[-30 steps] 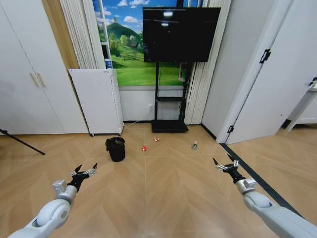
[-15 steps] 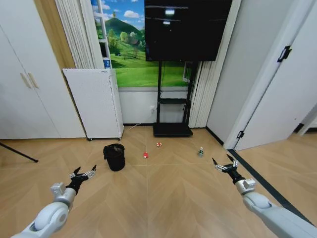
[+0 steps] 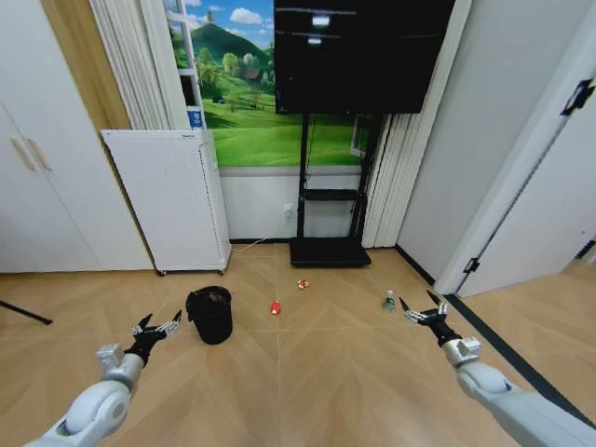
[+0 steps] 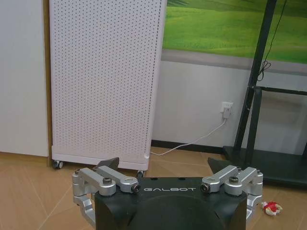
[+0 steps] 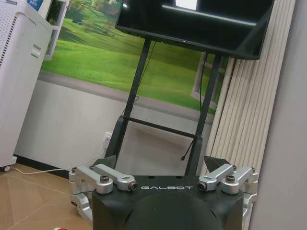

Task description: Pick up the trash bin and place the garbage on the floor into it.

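Head view: on the wood floor [image 3: 307, 372], the trash bin [image 3: 210, 315] stands left of two red-white scraps [image 3: 276, 307] and a bottle [image 3: 389, 300]; left end effector [image 3: 157, 328] and right end effector [image 3: 425, 311] hover, fingers apart. Left wrist view: white perforated unit [image 4: 103, 79], one scrap [image 4: 271, 207]. Right wrist view: TV stand [image 5: 165, 120].

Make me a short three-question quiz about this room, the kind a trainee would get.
1. True or false: the trash bin already holds the bottle.
2. How many red-and-white bits of garbage lie on the floor? A) one B) two C) four
3. Fill in: the tall white perforated unit stands against the wall, to the robot's ____ of the TV stand.

Key
1. False: the bottle stands on the floor on the robot's right, apart from the bin.
2. B: one nearer the bin, one nearer the stand.
3. Left.

The left gripper and right gripper are both open, raised above the floor and holding nothing.
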Robot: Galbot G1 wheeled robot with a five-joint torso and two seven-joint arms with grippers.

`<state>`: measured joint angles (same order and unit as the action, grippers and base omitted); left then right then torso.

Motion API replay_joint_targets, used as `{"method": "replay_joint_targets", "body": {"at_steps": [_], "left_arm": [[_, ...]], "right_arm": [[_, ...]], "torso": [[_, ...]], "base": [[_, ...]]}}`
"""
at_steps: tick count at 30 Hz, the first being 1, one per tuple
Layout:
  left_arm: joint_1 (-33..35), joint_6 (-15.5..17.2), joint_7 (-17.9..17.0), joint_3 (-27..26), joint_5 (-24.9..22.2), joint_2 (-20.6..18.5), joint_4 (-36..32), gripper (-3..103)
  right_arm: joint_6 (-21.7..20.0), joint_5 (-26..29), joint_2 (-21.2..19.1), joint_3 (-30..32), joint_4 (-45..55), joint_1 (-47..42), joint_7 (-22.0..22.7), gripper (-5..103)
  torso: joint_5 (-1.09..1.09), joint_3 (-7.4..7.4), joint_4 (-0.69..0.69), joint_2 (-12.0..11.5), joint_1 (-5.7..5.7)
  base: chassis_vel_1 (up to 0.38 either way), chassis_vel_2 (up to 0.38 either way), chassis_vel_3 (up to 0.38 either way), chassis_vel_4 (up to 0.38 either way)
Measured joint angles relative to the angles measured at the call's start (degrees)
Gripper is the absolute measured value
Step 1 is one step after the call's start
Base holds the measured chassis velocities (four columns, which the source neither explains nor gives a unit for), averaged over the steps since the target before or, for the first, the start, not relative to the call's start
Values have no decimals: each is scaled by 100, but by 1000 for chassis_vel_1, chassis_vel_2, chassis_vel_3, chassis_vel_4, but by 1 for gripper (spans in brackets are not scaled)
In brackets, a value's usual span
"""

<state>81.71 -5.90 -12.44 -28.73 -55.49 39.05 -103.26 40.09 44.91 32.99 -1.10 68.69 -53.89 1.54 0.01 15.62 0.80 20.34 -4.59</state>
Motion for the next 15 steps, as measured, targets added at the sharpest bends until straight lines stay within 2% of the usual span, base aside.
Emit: {"method": "replay_joint_targets", "body": {"at_steps": [15], "left_arm": [[103,-22,22,-94,32,45,-57,100]], "right_arm": [[9,-91,19,89,81,-85,65,100]], "torso": [[-2,0,0,0,-1]], "base": [[-206,235,215,-229]]}}
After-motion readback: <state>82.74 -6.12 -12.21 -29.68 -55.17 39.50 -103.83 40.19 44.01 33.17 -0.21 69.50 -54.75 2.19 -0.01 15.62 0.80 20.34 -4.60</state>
